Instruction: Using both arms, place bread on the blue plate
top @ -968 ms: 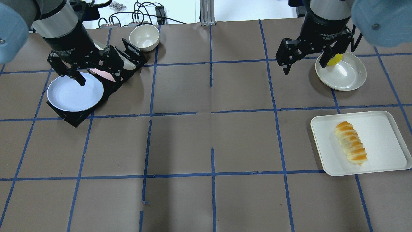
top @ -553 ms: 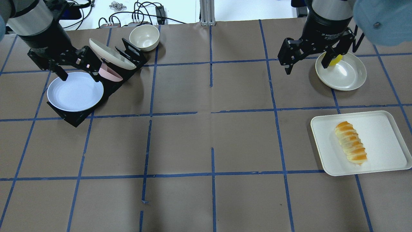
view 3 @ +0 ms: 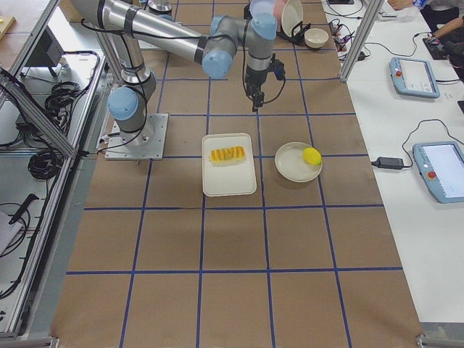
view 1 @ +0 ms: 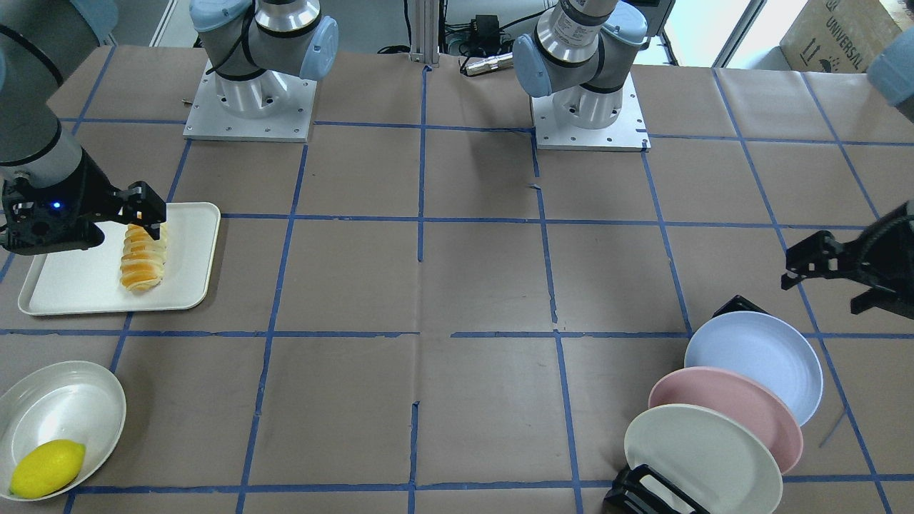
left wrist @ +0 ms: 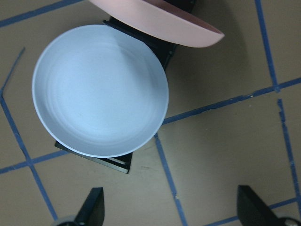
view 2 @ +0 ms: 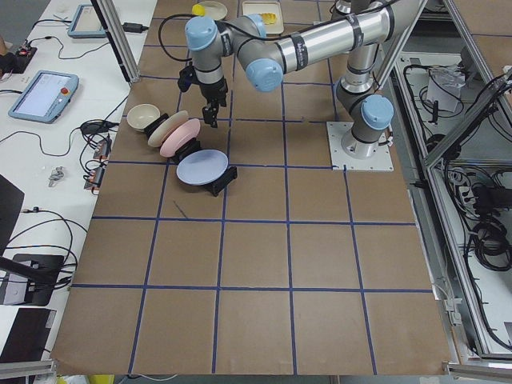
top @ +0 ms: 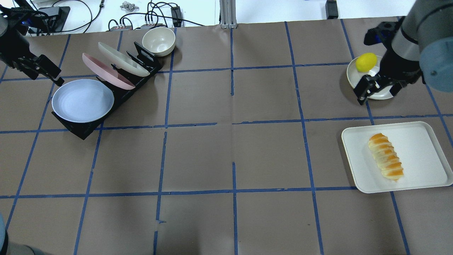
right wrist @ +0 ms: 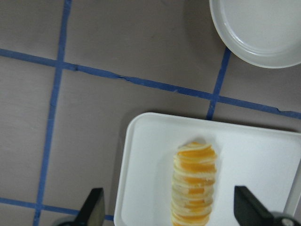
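The bread [top: 385, 156] lies on a white tray [top: 421, 141] at the right; it also shows in the right wrist view [right wrist: 195, 183] and the front view [view 1: 143, 257]. The blue plate [top: 82, 101] leans in the front slot of a black rack [top: 83, 131] at the left and shows in the upper left of the left wrist view [left wrist: 99, 89]. My left gripper [top: 46, 72] hovers open and empty behind the plate's left edge. My right gripper [top: 377, 92] hovers open and empty over the lemon dish's near edge, behind the tray. Both wrist views show the fingertips [left wrist: 91, 209] [right wrist: 91, 209] spread wide.
A pink plate [top: 106, 71] and a cream plate [top: 124, 59] stand in the same rack behind the blue one. A cream bowl [top: 158, 40] sits behind the rack. A lemon [top: 366, 62] lies in a cream dish [top: 350, 76] behind the tray.
My left gripper has moved left and back, off the blue plate. My right gripper has moved right and toward the tray, uncovering the lemon. Bread and plates have not moved.
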